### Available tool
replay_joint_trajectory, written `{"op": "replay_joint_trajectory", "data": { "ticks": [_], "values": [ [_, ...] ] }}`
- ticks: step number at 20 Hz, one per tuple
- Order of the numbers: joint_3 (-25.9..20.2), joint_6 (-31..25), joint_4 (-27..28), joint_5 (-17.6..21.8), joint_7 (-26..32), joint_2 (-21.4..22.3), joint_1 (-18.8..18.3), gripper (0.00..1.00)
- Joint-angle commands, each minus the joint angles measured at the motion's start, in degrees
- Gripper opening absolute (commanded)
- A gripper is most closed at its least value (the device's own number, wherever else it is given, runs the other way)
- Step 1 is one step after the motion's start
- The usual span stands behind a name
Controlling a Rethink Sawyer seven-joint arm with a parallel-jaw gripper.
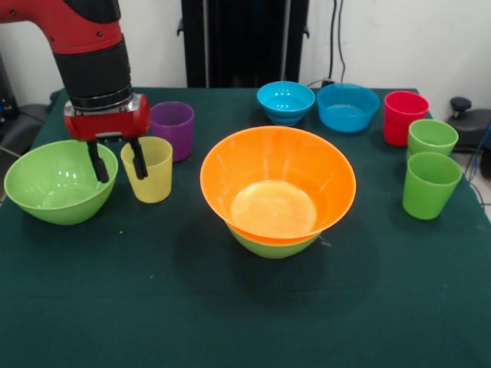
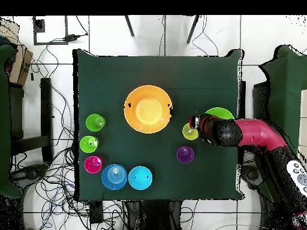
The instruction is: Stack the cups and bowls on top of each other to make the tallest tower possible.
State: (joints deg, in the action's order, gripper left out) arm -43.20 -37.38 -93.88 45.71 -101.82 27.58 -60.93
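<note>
Yellow cup [image 1: 147,169] upright just beside lone green bowl [image 1: 60,182], under right finger of gripper [image 1: 116,162]; jaws parted, empty, straddling gap between cup and bowl; orange bowl [image 1: 278,186] stack well apart.

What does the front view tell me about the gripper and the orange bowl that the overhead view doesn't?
Only the front view shows the gripper with its fingers apart, hanging between the lone green bowl and the yellow cup, and the orange bowl nested in a second green bowl. Only the overhead view shows the table's full outline, with the arm covering much of the lone green bowl. Both show the purple cup, two blue bowls, red cup and two green cups standing separately.
</note>
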Motion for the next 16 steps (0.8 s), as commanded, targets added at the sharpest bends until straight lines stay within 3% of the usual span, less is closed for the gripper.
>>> {"op": "replay_joint_trajectory", "data": {
  "ticks": [1,16],
  "values": [
    [0.34,-3.5,4.63,5.38,19.27,-2.15,1.74,1.0],
    [0.4,-4.48,1.18,4.31,19.21,2.11,-1.05,1.0]
  ]
}}
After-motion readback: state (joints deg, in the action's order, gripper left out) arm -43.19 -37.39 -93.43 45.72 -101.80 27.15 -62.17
